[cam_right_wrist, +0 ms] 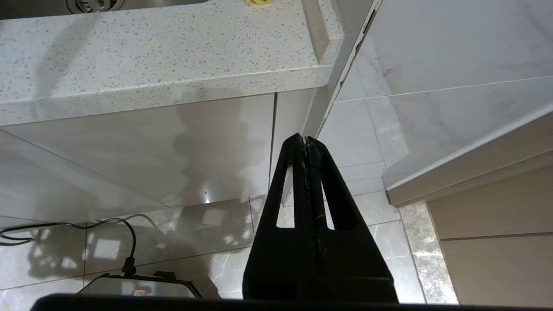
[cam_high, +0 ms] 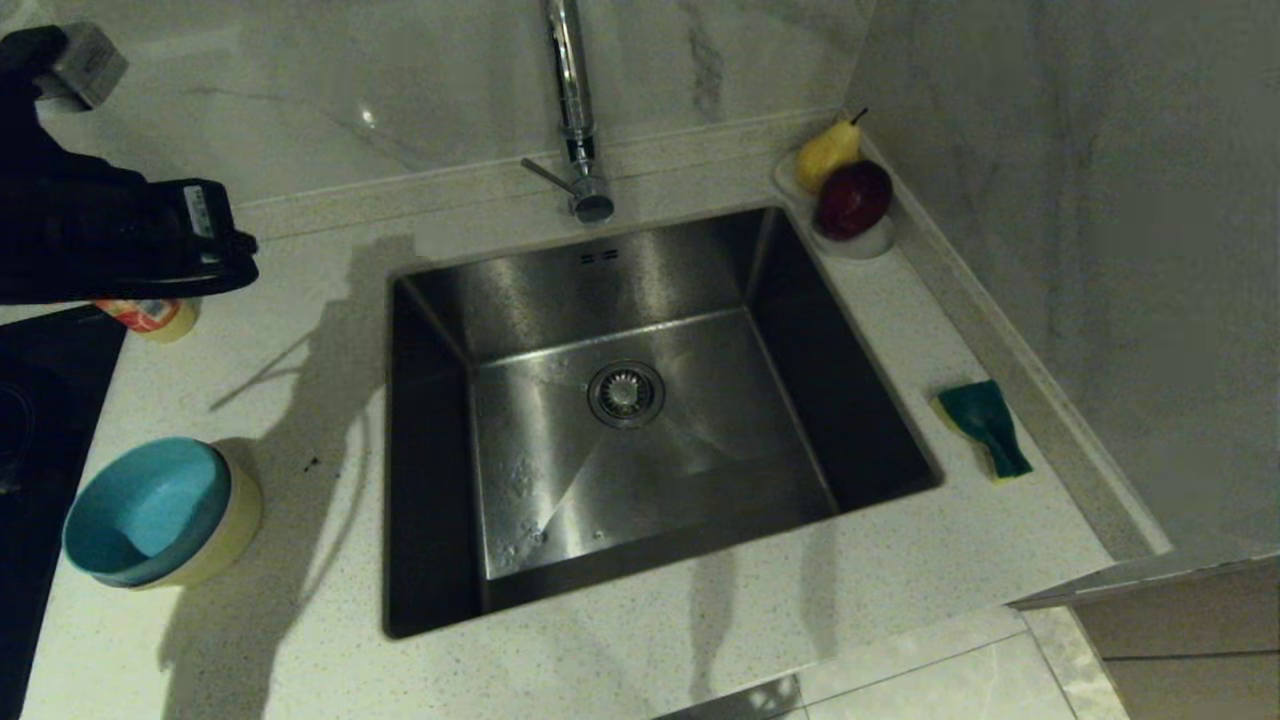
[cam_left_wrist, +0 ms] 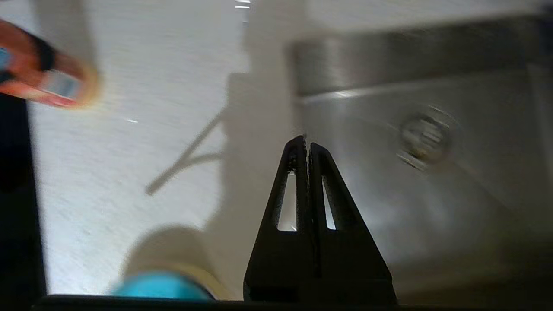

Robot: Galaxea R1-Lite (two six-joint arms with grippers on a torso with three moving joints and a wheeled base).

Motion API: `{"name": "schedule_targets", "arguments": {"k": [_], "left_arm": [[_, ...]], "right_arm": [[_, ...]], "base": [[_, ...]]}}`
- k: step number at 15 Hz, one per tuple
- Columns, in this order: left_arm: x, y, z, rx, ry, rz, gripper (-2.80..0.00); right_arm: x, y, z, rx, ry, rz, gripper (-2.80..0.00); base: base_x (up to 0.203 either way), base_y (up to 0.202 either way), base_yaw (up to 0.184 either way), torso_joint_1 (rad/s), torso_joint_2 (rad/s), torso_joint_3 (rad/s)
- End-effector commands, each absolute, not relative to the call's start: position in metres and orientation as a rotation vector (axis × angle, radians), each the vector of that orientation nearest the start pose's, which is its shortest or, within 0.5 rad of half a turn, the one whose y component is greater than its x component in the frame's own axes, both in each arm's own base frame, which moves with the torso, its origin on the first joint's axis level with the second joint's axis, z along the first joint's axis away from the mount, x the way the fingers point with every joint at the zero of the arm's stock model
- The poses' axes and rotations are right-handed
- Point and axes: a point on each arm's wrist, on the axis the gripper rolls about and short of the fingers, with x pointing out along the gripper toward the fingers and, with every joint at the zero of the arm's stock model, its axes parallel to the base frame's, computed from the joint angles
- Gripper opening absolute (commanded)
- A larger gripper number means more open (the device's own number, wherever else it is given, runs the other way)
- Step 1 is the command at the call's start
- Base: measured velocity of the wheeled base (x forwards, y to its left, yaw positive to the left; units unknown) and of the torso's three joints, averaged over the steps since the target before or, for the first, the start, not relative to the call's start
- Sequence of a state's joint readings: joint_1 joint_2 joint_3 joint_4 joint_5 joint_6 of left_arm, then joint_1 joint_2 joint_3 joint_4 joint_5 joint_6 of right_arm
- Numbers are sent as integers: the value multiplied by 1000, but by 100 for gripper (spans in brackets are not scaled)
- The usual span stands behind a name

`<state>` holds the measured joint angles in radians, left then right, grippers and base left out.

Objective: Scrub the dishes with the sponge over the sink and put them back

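A light blue bowl sits nested in a yellow bowl on the counter left of the sink. The sponge, green face up, lies on the counter right of the sink. My left arm hangs above the counter's back left. In its wrist view the left gripper is shut on nothing, above the counter left of the sink, with the blue bowl below it. My right gripper is shut and empty, parked in front of the counter's front edge.
A chrome tap stands behind the sink, whose drain lies mid-basin. A clear dish with a pear and a red fruit sits at the back right. A small orange-labelled bottle lies under my left arm. A black hob borders the left.
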<state>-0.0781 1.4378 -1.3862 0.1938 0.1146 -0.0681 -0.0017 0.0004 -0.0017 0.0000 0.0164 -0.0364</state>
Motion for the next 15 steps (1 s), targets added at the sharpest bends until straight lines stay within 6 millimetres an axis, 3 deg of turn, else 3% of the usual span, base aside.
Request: {"name": "schedule_targets", "arguments": {"k": [1,5,9,12,13,15], "left_arm": [[167,-21,354,-56,133,-21,-280],[63,-6,335,-76,-1,-10,-280],[-5,5,300,-87,-112,150,-280],[-32,4,264,-85,-141,217,-280],[-42,3,244,-83,-150,230,-280],[-33,3,203,-82,-75,257,-280]], "right_arm": [[-23,0,76,-37,0,15,-280],[-23,0,76,-37,0,15,-280],[-23,0,76,-37,0,15,-280],[-23,0,76,-37,0,15,-280],[-23,0,76,-37,0,15,-280],[-23,0,76,-37,0,15,-280]], "base": [[0,0,0,0,0,0],[0,0,0,0,0,0],[0,0,0,0,0,0],[0,0,0,0,0,0],[0,0,0,0,0,0],[0,0,0,0,0,0]]}}
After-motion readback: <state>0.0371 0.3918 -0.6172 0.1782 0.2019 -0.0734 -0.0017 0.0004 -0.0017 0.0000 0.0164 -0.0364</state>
